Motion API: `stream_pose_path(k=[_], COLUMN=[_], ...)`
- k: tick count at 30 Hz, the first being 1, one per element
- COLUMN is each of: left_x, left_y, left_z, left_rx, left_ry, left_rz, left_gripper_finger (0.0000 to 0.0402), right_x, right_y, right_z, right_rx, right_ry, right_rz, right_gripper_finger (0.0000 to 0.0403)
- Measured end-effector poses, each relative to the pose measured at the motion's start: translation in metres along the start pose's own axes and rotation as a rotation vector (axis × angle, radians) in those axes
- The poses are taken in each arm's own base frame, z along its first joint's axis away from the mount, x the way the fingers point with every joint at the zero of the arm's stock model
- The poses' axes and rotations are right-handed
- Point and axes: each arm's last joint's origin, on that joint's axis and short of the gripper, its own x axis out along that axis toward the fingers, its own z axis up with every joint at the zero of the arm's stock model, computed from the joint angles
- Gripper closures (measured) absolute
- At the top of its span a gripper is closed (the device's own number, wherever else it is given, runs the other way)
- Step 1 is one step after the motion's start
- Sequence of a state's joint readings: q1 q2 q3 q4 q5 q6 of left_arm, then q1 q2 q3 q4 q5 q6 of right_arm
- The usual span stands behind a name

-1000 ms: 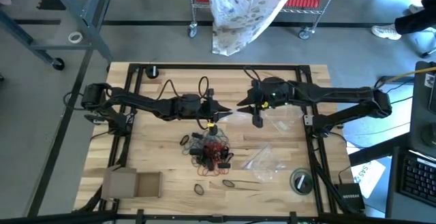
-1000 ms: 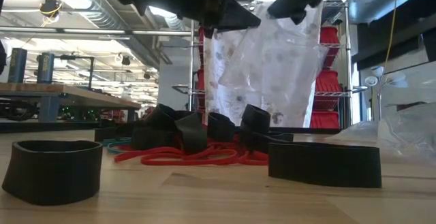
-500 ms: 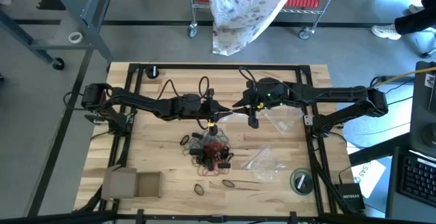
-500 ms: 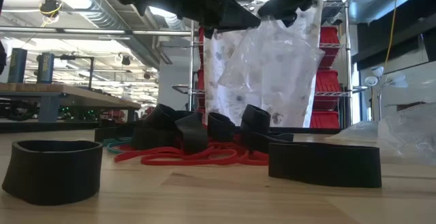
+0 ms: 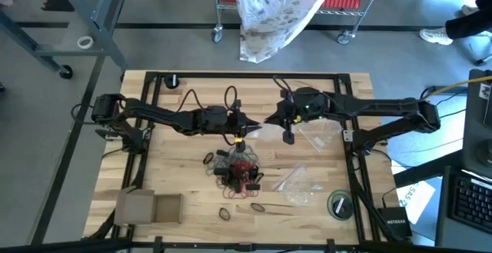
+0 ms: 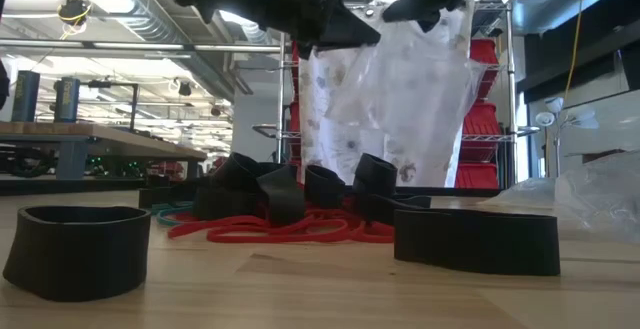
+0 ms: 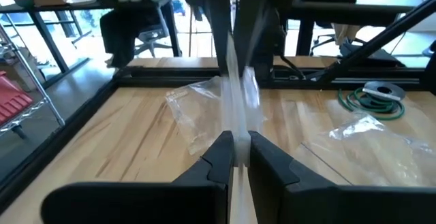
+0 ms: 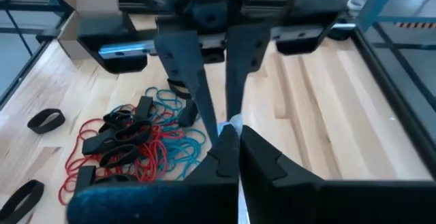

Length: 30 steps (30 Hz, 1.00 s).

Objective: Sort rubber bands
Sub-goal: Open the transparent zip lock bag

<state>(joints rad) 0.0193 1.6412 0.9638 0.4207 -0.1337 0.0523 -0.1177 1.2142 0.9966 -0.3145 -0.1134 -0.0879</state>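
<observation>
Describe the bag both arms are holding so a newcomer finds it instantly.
Start at the rubber band pile in the middle of the wooden table. Just behind it, the left end effector and right end effector meet, pinching one clear plastic bag. It hangs in the air; the other bags lie flat.

The wooden bench (image 5: 177,161) carries a heap of rubber bands (image 5: 237,170) near its middle, with loose dark bands (image 5: 258,206) toward the front. A cardboard box (image 5: 150,208), clear bags (image 5: 298,182) and a green coil (image 5: 339,204) also lie on it.
</observation>
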Motion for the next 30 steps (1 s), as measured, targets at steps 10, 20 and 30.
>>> stream_pose_path(k=[10, 20, 30], left_x=[-0.001, -0.002, -0.001], left_y=[0.000, -0.003, -0.002], left_z=[-0.009, -0.016, -0.016], left_rx=[-0.017, -0.021, -0.037], left_ry=[0.096, 0.171, 0.161], left_rz=[-0.004, -0.012, -0.008], left_gripper_finger=[0.0378, 0.0378, 0.0364], right_x=[-0.024, -0.038, -0.038], right_y=[0.001, 0.003, 0.003], right_z=[0.002, 0.001, 0.001], right_rx=[-0.006, -0.017, -0.027], right_ry=[-0.015, -0.014, -0.019], right_rz=[-0.037, -0.037, -0.039], right_gripper_finger=[0.0403, 0.0403, 0.0403])
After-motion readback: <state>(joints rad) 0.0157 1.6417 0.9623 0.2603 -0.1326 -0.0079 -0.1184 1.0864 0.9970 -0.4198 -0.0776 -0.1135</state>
